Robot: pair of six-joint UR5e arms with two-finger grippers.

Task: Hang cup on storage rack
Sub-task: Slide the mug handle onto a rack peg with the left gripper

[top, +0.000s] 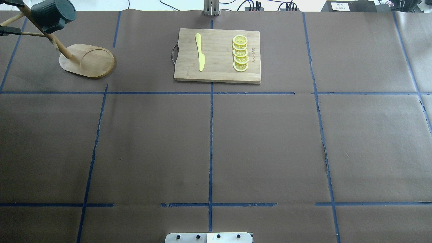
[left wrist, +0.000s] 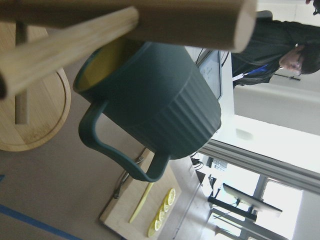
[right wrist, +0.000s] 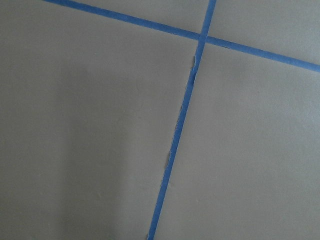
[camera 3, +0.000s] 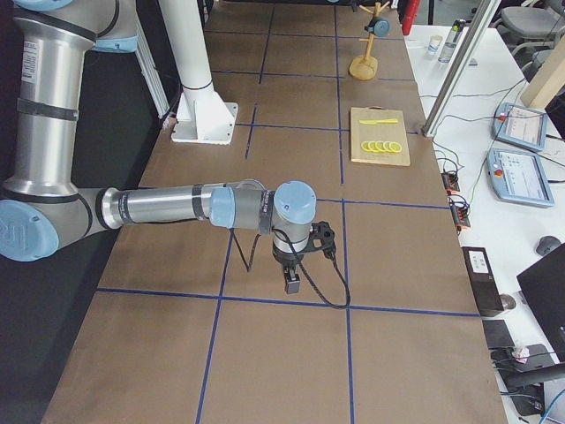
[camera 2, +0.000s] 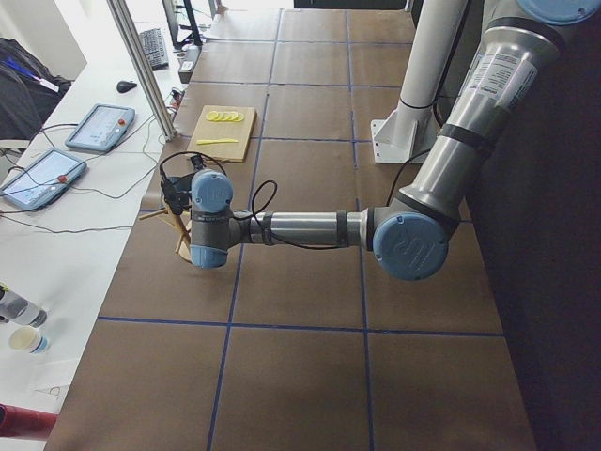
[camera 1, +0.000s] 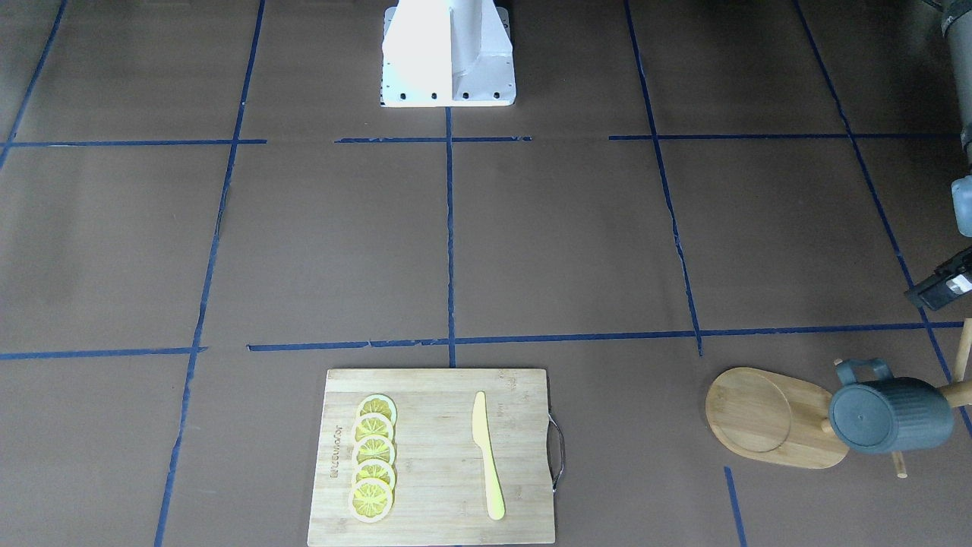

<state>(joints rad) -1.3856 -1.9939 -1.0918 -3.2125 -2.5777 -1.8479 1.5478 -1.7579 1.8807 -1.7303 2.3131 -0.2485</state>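
The dark blue-grey ribbed cup (top: 54, 13) hangs with its mouth over a peg of the bamboo storage rack (top: 91, 62) at the table's far left. It also shows in the front view (camera 1: 892, 414) and in the left wrist view (left wrist: 160, 100), with its yellow inside just visible. My left gripper (top: 7, 17) is just left of the rack, only its dark fingertips (top: 9, 31) in view; they stand apart and hold nothing. My right gripper (camera 3: 291, 283) hangs low over bare table, far from the rack; I cannot tell whether it is open or shut.
A rectangular wooden cutting board (top: 219, 76) with a yellow knife (top: 200, 52) and several lemon slices (top: 240, 54) lies at the far middle. The robot base (camera 1: 448, 57) stands at the near edge. Blue tape lines cross the brown table.
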